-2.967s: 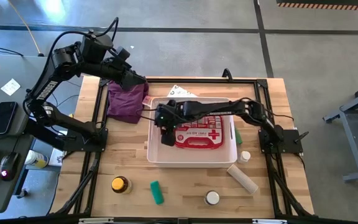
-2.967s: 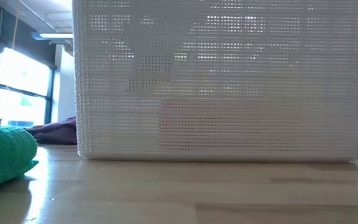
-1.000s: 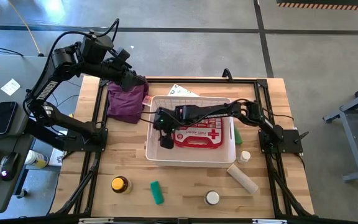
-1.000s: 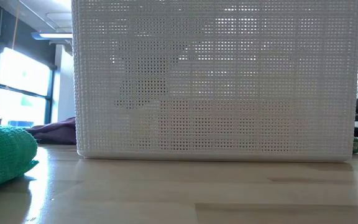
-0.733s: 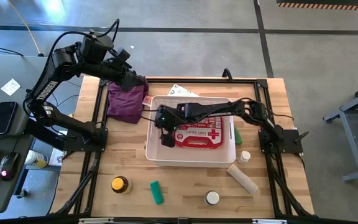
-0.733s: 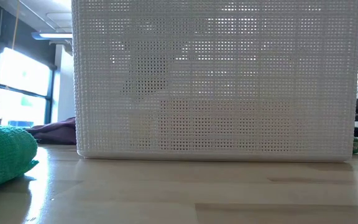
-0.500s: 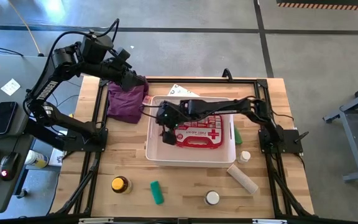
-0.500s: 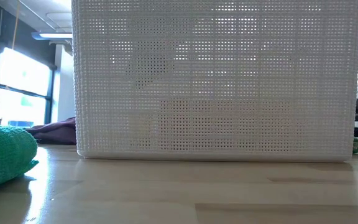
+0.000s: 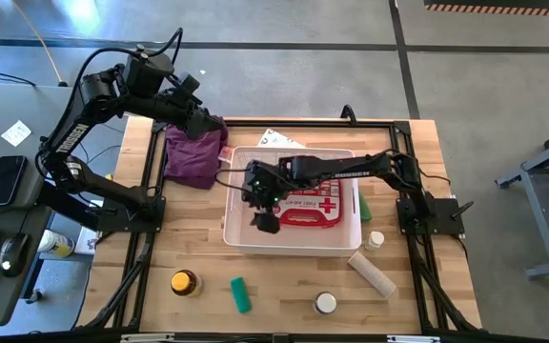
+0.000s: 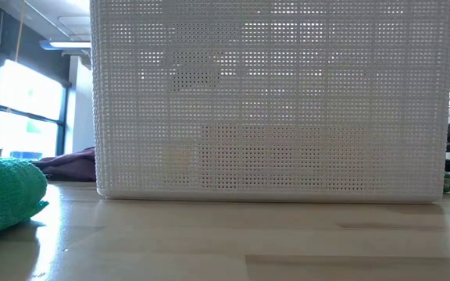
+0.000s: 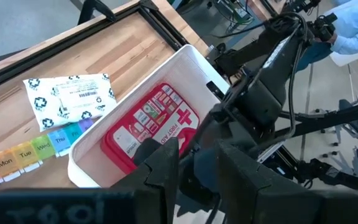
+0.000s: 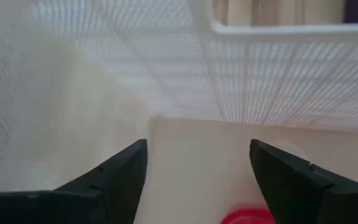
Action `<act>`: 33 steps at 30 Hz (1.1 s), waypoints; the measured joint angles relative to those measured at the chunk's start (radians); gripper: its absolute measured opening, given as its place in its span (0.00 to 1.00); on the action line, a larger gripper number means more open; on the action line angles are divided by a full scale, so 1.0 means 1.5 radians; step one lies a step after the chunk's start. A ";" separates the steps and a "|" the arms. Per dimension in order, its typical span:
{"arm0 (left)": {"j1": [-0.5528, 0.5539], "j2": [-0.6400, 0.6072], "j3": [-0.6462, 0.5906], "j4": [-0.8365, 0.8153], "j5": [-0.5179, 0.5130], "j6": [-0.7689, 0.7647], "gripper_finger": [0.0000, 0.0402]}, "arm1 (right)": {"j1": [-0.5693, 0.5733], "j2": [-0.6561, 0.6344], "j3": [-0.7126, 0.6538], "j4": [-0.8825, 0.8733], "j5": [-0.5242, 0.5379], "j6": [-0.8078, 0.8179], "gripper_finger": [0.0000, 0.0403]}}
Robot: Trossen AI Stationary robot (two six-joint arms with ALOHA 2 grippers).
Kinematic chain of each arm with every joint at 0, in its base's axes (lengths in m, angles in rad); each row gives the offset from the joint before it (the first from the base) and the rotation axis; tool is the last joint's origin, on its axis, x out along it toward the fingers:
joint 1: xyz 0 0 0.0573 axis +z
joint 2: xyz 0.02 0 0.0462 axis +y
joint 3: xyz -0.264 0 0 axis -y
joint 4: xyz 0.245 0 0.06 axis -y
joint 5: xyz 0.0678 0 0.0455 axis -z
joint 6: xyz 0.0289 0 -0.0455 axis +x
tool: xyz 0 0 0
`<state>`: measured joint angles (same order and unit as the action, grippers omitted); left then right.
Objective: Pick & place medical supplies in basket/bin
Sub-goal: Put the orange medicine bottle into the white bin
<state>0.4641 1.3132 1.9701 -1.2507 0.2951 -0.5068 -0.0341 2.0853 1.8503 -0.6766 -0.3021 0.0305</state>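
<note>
The red first-aid pouch lies flat in the white basket. My right hand has shifted from the basket's left wall toward the near side beside the pouch, fingers spread and empty, so that drop looks done. Still on the bench: amber bottle, green tube, beige roll. My left hand hangs over the purple cloth, grip unclear.

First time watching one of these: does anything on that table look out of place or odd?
The purple cloth lies crumpled at the table's far left corner, the only item that isn't a medical supply. The white packet sits half hidden behind the basket.
</note>
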 joint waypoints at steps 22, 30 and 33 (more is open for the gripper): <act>0.000 0.000 0.000 0.018 -0.001 0.003 0.33 | -0.030 0.047 0.000 -0.001 -0.021 -0.056 0.01; 0.000 0.000 0.000 0.018 -0.001 0.001 0.33 | -0.014 0.068 -0.001 -0.002 -0.032 -0.066 0.00; 0.000 0.000 0.000 0.018 -0.001 0.001 0.33 | -0.014 0.075 -0.001 -0.010 -0.033 -0.072 0.00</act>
<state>0.4641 1.3132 1.9701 -1.2238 0.2935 -0.5055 -0.0551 2.1976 1.8492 -0.6917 -0.3515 -0.0780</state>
